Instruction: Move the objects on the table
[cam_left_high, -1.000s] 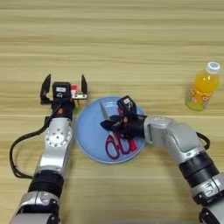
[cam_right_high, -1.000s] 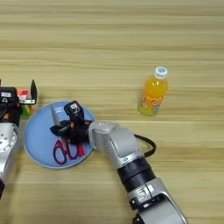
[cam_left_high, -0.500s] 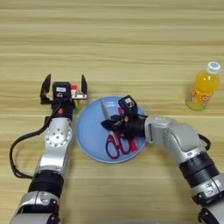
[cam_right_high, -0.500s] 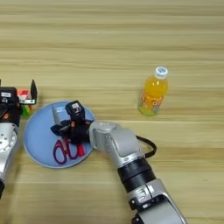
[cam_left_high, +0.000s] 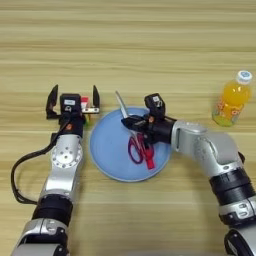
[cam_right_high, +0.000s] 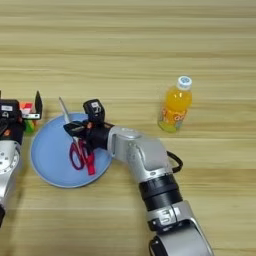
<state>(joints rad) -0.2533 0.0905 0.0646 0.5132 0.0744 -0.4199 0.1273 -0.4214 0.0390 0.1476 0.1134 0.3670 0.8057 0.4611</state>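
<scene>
Two views are given of one wooden surface (cam_left_high: 150, 40). In the left eye view the whole left pincer (cam_left_high: 73, 98) is seen, its two black fingers (cam_left_high: 52, 94) spread wide apart and pointing toward the far edge, with nothing held between them. In the right eye view that pincer is cut by the left border, and only one finger is seen there. Just behind this pincer a Rubik's cube (cam_right_high: 29, 115) is seen in part, more of it showing in the right eye view; red, white and green faces can be made out.

Red-handled scissors (cam_left_high: 139, 143) are clamped in the right pincer (cam_left_high: 134, 122), gripped near the pivot. The steel blades are seen tilted up toward the far left, the tip past the plate's far rim; the red loops hang low over the round light-blue plate (cam_left_high: 107, 150), and contact with it cannot be told. The plate lies near the middle of the surface, slightly left.

One orange juice bottle (cam_right_high: 175, 104) with a white cap is seen standing upright toward the right edge, apart from both arms.
</scene>
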